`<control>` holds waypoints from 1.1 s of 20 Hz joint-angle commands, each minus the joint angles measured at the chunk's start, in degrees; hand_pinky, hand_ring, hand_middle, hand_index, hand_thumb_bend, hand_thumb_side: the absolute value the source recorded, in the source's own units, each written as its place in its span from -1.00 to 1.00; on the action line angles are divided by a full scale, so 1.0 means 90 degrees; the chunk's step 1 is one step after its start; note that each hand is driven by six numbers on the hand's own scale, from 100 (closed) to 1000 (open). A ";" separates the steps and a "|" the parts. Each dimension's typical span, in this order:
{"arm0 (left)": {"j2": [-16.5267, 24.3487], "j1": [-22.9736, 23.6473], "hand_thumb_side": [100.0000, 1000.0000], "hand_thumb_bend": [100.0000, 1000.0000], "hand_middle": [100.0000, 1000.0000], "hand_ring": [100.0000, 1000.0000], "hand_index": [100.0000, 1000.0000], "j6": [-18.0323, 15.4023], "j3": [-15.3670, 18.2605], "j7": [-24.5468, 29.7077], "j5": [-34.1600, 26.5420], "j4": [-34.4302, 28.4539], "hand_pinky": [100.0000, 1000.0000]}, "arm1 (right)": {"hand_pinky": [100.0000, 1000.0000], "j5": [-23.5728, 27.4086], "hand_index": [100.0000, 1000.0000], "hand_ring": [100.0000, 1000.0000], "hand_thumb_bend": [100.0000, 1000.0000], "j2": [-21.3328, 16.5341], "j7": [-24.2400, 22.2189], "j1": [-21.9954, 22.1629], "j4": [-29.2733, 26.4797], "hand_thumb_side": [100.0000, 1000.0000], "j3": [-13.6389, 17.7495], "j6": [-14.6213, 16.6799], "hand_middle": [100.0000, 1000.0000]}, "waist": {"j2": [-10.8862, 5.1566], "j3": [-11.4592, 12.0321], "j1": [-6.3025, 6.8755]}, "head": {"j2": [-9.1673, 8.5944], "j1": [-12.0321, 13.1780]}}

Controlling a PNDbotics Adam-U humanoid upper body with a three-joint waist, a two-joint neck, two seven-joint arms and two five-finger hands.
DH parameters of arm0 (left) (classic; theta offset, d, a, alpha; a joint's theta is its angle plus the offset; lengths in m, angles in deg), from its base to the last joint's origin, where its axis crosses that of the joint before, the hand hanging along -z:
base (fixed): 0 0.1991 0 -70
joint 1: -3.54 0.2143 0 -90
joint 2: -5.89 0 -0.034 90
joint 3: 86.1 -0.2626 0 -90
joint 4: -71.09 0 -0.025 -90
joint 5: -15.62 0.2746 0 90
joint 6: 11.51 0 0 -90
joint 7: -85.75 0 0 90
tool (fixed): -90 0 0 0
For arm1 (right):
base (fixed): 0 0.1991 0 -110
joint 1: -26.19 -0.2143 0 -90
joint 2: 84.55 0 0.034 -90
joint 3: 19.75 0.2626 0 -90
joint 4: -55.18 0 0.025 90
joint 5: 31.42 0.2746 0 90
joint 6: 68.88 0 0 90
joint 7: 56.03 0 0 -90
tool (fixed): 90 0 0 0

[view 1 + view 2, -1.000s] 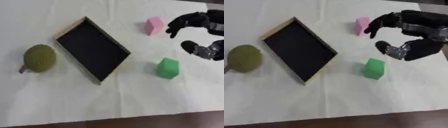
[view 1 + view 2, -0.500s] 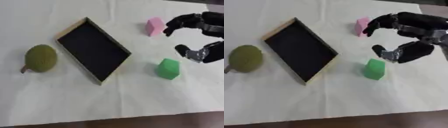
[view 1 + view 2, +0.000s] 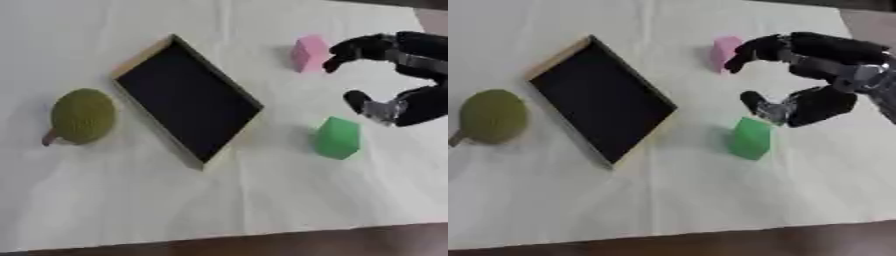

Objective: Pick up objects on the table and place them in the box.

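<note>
Right eye view, right hand [image 3: 815,85] spread wide, holding nothing, between pink block [image 3: 726,50] and green block [image 3: 751,139]

White table [image 3: 219,210] with a shallow dark box [image 3: 187,101] lying askew; olive round fruit [image 3: 82,116] left of it. Right hand [image 3: 398,75] spread wide, fingers near the pink block [image 3: 308,53], thumb just above the green block [image 3: 338,138], holding nothing.

black-lined box [image 3: 188,102]; green block [image 3: 338,138]; pink block [image 3: 308,53]; olive fruit [image 3: 82,116]
</note>
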 commanded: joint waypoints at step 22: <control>0.0105 -0.0055 0.21 -1.00 0.54 0.52 0.60 0.0022 0.0030 0.0004 -0.0022 -0.0111 0.31 | 1.00 -0.0325 0.90 1.00 -1.00 0.0173 -0.0484 0.0427 0.0382 0.83 0.0169 -0.0222 0.56 | -0.0130 -0.0039 0.0037 | 0.0038 0.0041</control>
